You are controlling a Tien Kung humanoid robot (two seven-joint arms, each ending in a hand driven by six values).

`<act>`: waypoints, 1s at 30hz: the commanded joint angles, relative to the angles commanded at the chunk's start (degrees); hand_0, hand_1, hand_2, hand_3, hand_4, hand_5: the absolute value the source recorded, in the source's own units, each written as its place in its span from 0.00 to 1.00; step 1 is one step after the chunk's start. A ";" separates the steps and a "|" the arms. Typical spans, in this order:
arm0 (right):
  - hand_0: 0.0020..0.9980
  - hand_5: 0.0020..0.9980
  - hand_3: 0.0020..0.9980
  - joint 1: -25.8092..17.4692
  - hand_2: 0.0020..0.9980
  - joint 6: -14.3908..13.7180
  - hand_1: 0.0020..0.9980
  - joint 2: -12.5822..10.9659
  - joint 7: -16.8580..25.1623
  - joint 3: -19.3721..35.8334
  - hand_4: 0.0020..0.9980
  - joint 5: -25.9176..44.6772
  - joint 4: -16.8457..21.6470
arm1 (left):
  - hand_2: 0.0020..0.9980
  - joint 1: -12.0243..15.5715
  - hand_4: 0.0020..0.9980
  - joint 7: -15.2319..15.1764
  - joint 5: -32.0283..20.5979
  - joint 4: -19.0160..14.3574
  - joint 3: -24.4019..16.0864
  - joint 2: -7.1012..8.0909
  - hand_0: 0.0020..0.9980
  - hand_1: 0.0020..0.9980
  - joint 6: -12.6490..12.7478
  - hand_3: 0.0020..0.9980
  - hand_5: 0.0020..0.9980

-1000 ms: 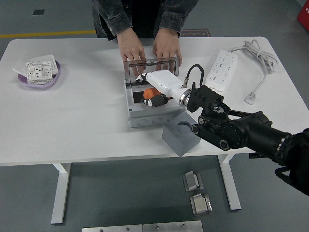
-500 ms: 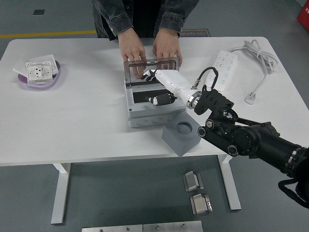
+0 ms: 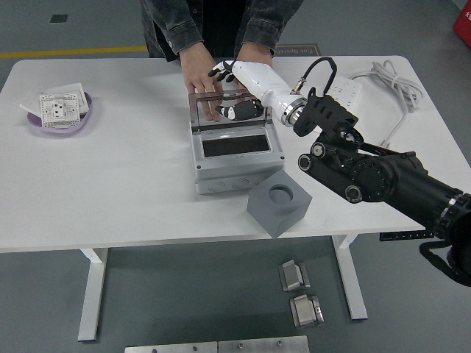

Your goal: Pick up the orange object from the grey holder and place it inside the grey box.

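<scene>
The right hand (image 3: 234, 92) is held above the far edge of the box (image 3: 235, 163), just at the clear lid (image 3: 231, 110), which stands upright. Its fingers (image 3: 218, 70) are loosely apart and nothing is seen gripped in them.

The orange object cannot be made out. Only a dark opening is shown in the box's top, so neither its long axis nor its heading can be told. The holder (image 3: 278, 202) stands on the table (image 3: 132, 184) just in front of the box's right corner, turned cornerwise, and its round recess is seen empty.

At the far side, the lid's top edge is touched by a person's hands (image 3: 200, 76). A power strip (image 3: 340, 94) lies to the right and a purple dish (image 3: 60, 112) far left.
</scene>
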 joint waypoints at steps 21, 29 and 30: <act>0.75 0.18 0.77 4.54 0.70 0.48 0.70 2.96 1.23 -15.29 0.79 13.23 -12.30 | 0.51 -0.90 0.76 0.05 1.06 -0.26 -0.27 0.36 0.70 0.69 0.00 0.75 0.32; 0.75 0.18 0.77 2.75 0.70 0.32 0.70 1.28 0.98 -11.92 0.80 8.15 -8.02 | 0.51 -0.86 0.76 0.00 1.88 -0.40 -1.40 0.29 0.70 0.69 0.01 0.76 0.32; 0.75 0.21 0.78 2.32 0.70 0.30 0.70 0.81 0.89 -11.12 0.80 7.00 -6.98 | 0.51 -0.81 0.76 0.00 1.97 -0.42 -1.54 0.26 0.70 0.69 0.01 0.76 0.32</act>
